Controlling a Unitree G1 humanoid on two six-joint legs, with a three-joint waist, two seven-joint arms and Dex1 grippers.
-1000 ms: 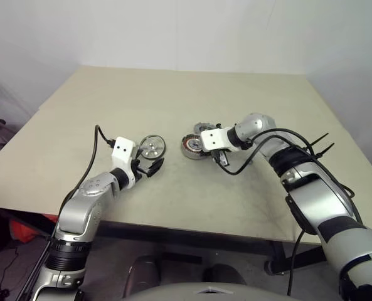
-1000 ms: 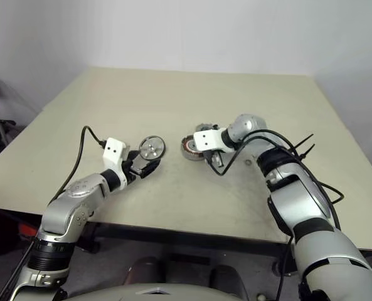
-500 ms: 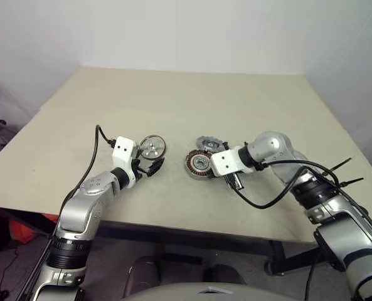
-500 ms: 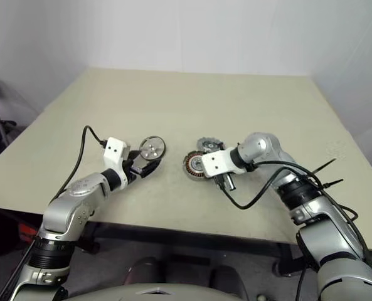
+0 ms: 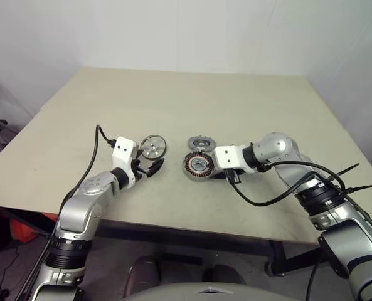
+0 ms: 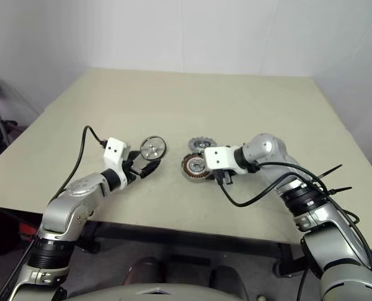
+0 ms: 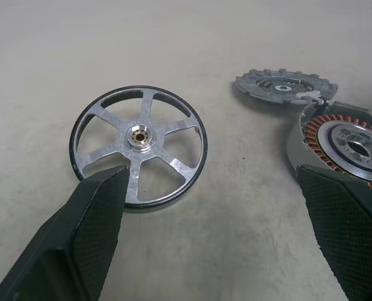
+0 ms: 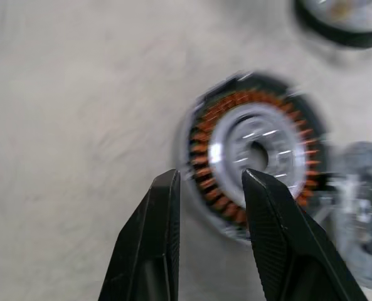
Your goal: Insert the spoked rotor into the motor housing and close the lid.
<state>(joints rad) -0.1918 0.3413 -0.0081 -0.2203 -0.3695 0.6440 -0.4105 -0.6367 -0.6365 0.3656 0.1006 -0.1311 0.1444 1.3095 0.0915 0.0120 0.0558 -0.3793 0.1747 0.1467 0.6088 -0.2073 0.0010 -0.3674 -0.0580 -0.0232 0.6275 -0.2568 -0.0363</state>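
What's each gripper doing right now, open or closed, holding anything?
Left gripper: open, holding nothing.
Right gripper: fingers slightly apart, holding nothing.

A pale beige surface (image 5: 192,100) carries three small round metal parts well back from its front edge. The spoked rotor (image 5: 152,147) lies flat on the left, well apart from the motor housing (image 5: 198,166), whose ring of copper windings faces up. The lid (image 5: 201,143), a grey disc with a notched rim, lies flat just behind the motor housing, close beside it.
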